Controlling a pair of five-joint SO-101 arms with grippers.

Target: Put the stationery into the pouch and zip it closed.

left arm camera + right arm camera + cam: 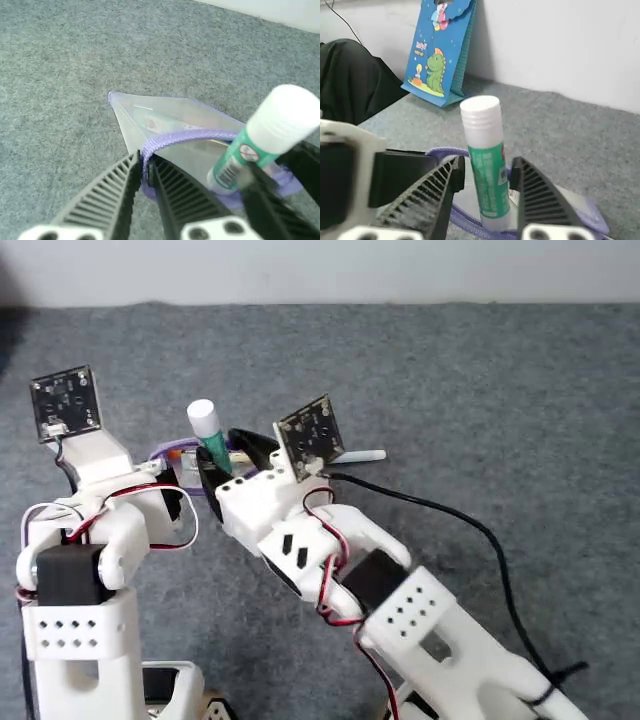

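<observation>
the left gripper (144,161) has its two ribbed fingers pressed almost together on the purple rim of the pouch (165,122), pinching that edge so the rim arches up off the grey felt table (60,75). the right gripper (487,169) is parted just wide enough for the glue stick (481,125). it grips the stick by the green body, nearly upright, with the white cap on top. the stick's lower end is at the pouch's mouth, just beside the left gripper's pinch. it seems to be entering the opening, but through the clear plastic it is hard to tell whether it is inside. the pouch is clear with purple trim and is held up off the table between the two arms. farther out, in the high view, a slim white item (365,455) lies on the table just past the right arm. beyond that, a blue paper bag (440,55) with a green dinosaur leans against the white wall (560,45).
</observation>
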